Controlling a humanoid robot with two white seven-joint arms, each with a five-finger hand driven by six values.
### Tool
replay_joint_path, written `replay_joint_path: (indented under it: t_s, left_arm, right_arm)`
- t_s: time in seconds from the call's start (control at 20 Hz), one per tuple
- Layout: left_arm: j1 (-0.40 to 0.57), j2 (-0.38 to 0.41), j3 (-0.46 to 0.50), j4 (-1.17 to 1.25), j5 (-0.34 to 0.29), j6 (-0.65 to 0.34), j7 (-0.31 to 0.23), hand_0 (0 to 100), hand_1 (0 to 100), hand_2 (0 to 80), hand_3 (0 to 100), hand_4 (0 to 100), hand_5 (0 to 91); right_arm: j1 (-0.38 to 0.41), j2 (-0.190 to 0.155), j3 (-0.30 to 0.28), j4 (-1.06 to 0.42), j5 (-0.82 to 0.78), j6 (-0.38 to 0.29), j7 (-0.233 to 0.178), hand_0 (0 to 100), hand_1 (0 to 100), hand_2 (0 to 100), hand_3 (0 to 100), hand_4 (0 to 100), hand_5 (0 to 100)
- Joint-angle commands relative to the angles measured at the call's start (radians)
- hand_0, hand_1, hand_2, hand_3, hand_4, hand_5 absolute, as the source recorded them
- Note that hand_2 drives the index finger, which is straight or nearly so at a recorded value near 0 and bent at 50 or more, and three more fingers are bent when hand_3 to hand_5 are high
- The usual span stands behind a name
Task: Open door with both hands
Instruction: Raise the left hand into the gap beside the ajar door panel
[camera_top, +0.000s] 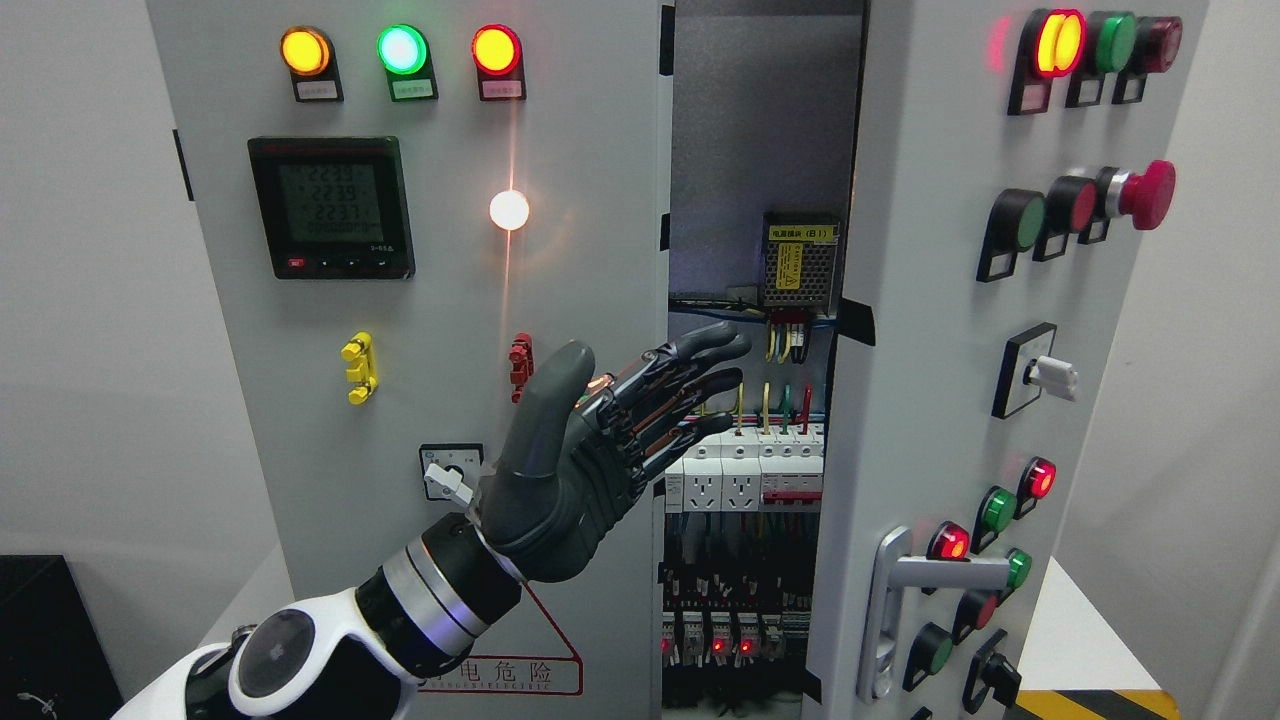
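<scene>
Door (960, 400) of the grey cabinet, at the right of the head view, is seen swung partly outward, its inner edge turned toward the camera and its face crowded with coloured buttons, a red mushroom button (1148, 194) and a silver lever handle (920, 580) low down. Beside it the fixed left panel (420, 300) carries three lit lamps, a digital meter (331, 207) and a small rotary switch (450, 475). Between panel and door a dark gap is exposed — a power supply (800, 262) is mounted high inside, with rows of white breakers (745, 470) and wiring below. The left hand (600, 440) is raised in front of the panel's right edge, palm open, with the fingers (700, 365) extended and spread toward the gap; nothing is grasped, and the fingertips are held short of the door's edge. The right hand is not shown.
</scene>
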Motion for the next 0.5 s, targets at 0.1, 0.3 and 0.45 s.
replay_joint_path:
  t_s: [0.1,0.3,0.45]
  left_arm:
    - [-0.095,-0.045,-0.077,0.041,0.085,0.045,0.001,0,0,0.0,0,0,0.0]
    - [-0.122,-0.065,-0.076,0.067,0.231,0.080,-0.001,0,0,0.0,0,0,0.0]
    - [-0.147,-0.063,-0.079,0.067,0.306,0.082,0.001,0,0,0.0,0,0,0.0]
  right_arm:
    - [0.000,0.000,0.000,-0.001,0.000,0.000,0.000,0,0,0,0,0,0]
    - [0.000,0.000,0.000,-0.001,0.000,0.000,0.000,0,0,0,0,0,0]
    - [0.000,0.000,0.000,-0.001,0.000,0.000,0.000,0,0,0,0,0,0]
